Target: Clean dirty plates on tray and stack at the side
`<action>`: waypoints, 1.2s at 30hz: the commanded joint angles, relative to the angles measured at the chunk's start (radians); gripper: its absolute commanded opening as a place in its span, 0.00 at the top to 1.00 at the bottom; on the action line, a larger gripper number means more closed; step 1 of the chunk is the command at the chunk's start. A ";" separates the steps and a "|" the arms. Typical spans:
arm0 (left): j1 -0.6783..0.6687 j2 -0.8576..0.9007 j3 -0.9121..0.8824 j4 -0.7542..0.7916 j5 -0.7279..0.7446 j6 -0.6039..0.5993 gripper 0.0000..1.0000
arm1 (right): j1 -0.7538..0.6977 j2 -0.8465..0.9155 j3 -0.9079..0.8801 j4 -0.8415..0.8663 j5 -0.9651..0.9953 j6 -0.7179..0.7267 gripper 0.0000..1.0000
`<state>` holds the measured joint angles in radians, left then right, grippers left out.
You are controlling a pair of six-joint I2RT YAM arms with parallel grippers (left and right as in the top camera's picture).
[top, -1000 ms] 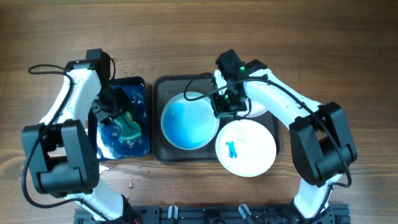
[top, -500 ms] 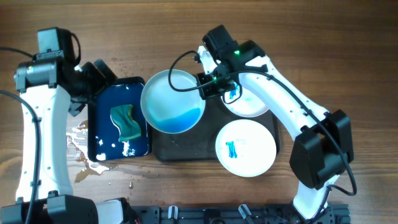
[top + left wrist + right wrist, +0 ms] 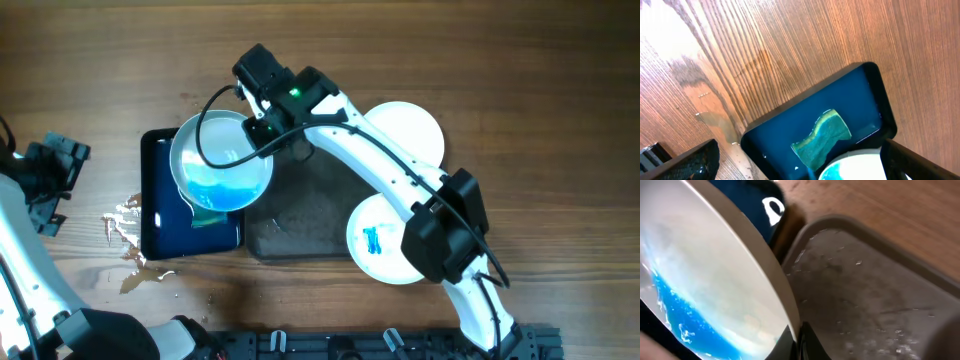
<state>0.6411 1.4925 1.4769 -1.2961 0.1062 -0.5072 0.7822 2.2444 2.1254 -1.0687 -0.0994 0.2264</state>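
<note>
Three dirty plates are in view, one of them lifted. Far left, the left gripper (image 3: 50, 172) hangs over bare wood with its fingers wide apart, holding nothing. Near it a puddle (image 3: 125, 215) lies on the table (image 3: 80, 60), just beside the outer edge of the narrow dark blue tray (image 3: 158, 205), in which a green sponge (image 3: 822, 137) lies. Above that tray the right gripper (image 3: 262, 128) is clamped on the rim of one plate (image 3: 220, 165), tilted so that its blue wash pools at the low side. To the right, the grey tray (image 3: 300, 225) lies mostly bare. A second plate (image 3: 392, 240) with a blue smear overlaps its near right corner. A third plate (image 3: 415, 120) sits at the far right corner, partly hidden by the arm.

My worries from here: the hold is a pinch on one edge of a wet plate, so it could pivot or slip free. Tilted further, the wash may run past the blue tray's rim and feed the puddle. The sponge lies partly under the plate, so a left arm reaching for it could knock the plate
</note>
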 commanded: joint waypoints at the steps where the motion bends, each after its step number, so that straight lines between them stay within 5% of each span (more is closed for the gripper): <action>1: 0.005 -0.019 0.012 -0.003 0.008 -0.011 0.00 | 0.037 0.010 0.031 0.014 0.148 0.016 0.96; 7: 0.005 -0.019 0.012 -0.003 0.009 -0.011 0.00 | 0.147 0.010 0.031 0.062 0.272 0.042 0.95; 10: 0.005 -0.019 0.012 -0.002 0.008 -0.011 0.00 | 0.198 0.010 0.031 0.090 0.484 0.054 0.95; 17: 0.005 -0.019 0.012 0.000 0.008 -0.011 0.00 | 0.351 0.010 0.031 0.244 0.958 -0.235 0.96; 24: 0.005 -0.019 0.012 -0.001 0.009 -0.011 0.00 | 0.392 0.010 0.031 0.316 1.154 -0.315 0.95; 31: 0.005 -0.019 0.012 0.001 0.008 -0.023 0.00 | 0.404 0.010 0.031 0.511 1.211 -0.668 0.95; 36: 0.005 -0.019 0.012 -0.003 0.009 -0.025 0.00 | 0.417 0.010 0.029 0.533 1.208 -0.697 0.96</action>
<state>0.6418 1.4925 1.4769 -1.2984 0.1062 -0.5148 1.1892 2.2463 2.1288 -0.5434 1.0821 -0.4442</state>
